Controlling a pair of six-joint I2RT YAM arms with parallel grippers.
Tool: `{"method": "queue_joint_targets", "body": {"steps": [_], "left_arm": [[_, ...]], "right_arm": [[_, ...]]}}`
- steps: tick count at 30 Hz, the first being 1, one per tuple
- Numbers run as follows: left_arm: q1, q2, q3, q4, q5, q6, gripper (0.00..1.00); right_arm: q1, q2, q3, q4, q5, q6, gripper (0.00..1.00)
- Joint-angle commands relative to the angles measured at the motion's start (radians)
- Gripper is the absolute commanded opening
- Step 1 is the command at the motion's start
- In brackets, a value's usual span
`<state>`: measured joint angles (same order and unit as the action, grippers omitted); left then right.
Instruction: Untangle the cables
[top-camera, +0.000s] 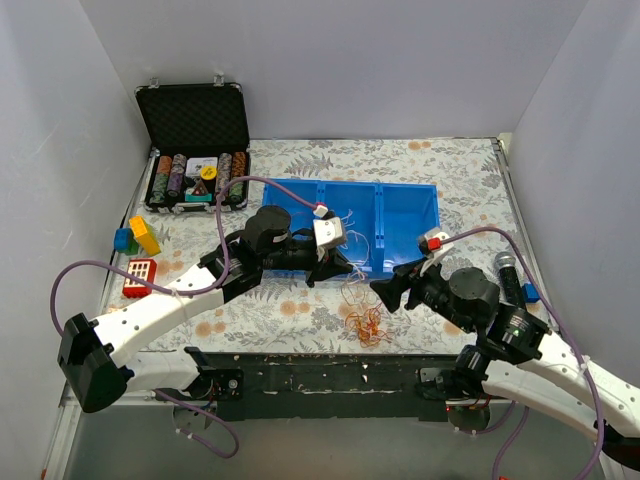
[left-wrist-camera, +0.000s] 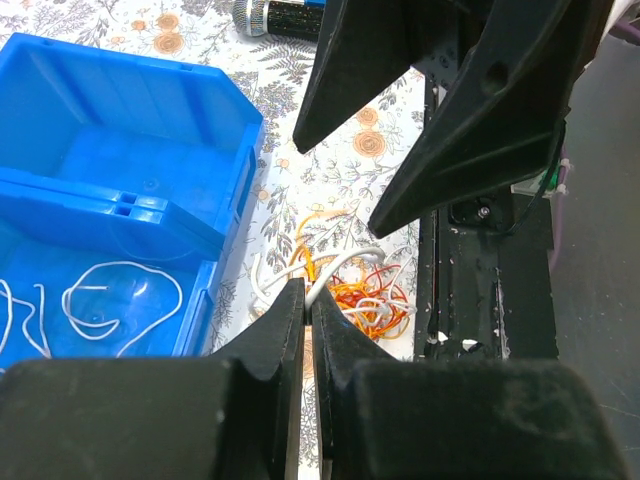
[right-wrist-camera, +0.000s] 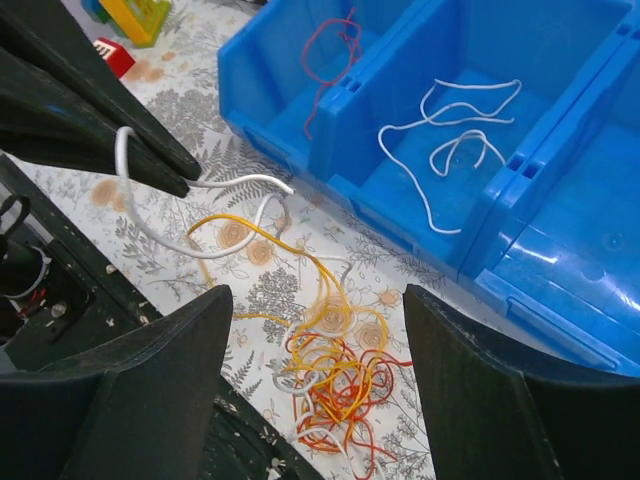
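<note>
The cables lie as a tangle of orange, red and white wires on the flowered cloth near the front edge, between my grippers. My left gripper is shut on one white cable drawn up from the tangle, its jaws pinched together. My right gripper is open and empty above the tangle, the jaws wide on either side. The held white cable trails down to the heap. One white cable and one red cable lie in the blue bin.
A blue three-compartment bin stands just behind the tangle. An open black case of poker chips is at back left, toy blocks and a red piece at left, a black microphone at right. The black table edge is close.
</note>
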<state>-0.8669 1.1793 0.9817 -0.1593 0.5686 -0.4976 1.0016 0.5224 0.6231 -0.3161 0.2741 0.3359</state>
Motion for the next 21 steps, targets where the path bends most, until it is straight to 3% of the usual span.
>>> {"method": "queue_joint_targets", "body": {"steps": [1, 14, 21], "left_arm": [[0.005, -0.024, 0.046, -0.009, 0.008, 0.025, 0.00], [0.003, 0.005, 0.098, -0.016, 0.019, 0.028, 0.00], [0.002, 0.011, 0.110, -0.029, 0.039, 0.025, 0.00]], "right_arm": [[0.003, -0.042, 0.024, 0.109, -0.073, -0.026, 0.76], [0.003, 0.077, 0.009, 0.340, -0.211, -0.049, 0.58], [0.003, 0.080, -0.016, 0.414, -0.174, -0.057, 0.52]]}}
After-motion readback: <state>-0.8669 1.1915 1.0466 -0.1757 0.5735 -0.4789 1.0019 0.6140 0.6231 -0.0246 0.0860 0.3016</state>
